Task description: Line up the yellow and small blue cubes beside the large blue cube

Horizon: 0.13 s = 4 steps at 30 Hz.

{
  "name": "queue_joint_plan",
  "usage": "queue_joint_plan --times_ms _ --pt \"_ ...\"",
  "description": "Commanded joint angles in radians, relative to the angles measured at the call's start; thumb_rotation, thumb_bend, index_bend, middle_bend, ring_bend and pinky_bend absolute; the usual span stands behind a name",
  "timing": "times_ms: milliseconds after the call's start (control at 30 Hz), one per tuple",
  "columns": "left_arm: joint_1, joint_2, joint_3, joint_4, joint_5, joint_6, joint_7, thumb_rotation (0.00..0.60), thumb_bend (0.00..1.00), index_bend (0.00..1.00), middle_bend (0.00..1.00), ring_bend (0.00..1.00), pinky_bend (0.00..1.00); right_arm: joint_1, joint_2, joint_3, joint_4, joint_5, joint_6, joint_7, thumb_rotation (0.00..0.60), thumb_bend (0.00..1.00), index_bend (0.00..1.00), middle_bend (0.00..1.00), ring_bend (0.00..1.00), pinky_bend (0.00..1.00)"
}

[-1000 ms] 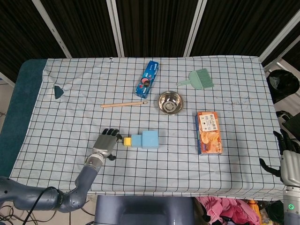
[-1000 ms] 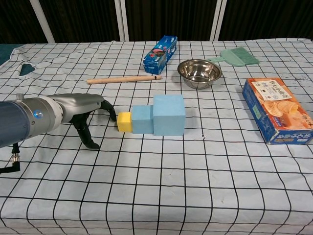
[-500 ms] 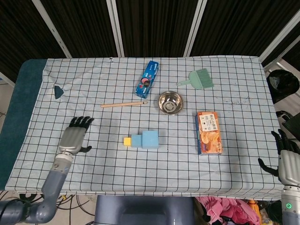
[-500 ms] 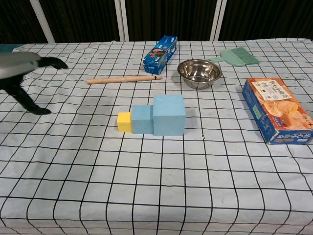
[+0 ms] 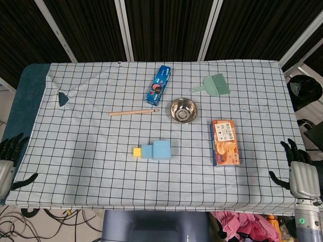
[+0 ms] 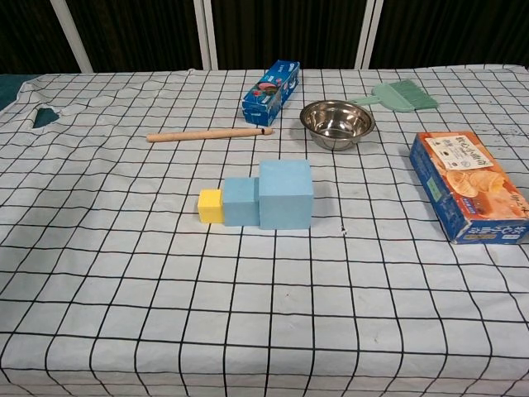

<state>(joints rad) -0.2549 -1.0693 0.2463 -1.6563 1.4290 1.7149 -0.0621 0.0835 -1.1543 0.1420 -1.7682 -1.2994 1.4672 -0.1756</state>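
- Checked cloth [image 5: 91,151] covers the table, dark curtains behind.
- Yellow cube [image 5: 137,152], small blue cube [image 5: 147,151] and large blue cube [image 5: 161,149] touch in a row: task looks done.
- Left hand [image 5: 6,166] and right hand [image 5: 302,174] hang at the table edges, fingers spread, empty, well apart from the cubes.

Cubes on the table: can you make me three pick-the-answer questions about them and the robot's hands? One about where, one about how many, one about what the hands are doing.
1. What sits between the yellow cube and the large blue cube?
A. the bowl
B. the small blue cube
C. the stick

2. How many cubes are in the row?
A. two
B. three
C. five

3. What are the hands doing?
A. both hold nothing
B. the left hand holds the yellow cube
C. the right hand holds the bowl

Answers:
1. B: the small blue cube lies between the yellow cube and the large blue cube.
2. B: one yellow and two blue cubes sit in the row.
3. A: the left hand and right hand hang off the table's sides, fingers apart.
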Motion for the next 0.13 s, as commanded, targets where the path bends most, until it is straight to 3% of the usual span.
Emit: queue_joint_plan --times_ms 33,133 --pt "0.029 0.021 0.002 -0.013 0.001 -0.007 0.009 0.6 0.14 0.01 0.0 0.0 0.0 0.003 -0.005 -0.01 -0.001 -0.023 0.0 -0.001 0.6 0.19 0.09 0.02 0.17 0.12" --pt "0.039 0.025 -0.019 -0.027 -0.004 -0.026 0.023 0.6 0.14 0.01 0.0 0.0 0.0 0.003 -0.008 -0.016 0.0 -0.041 0.003 0.002 0.6 0.19 0.09 0.02 0.17 0.12"
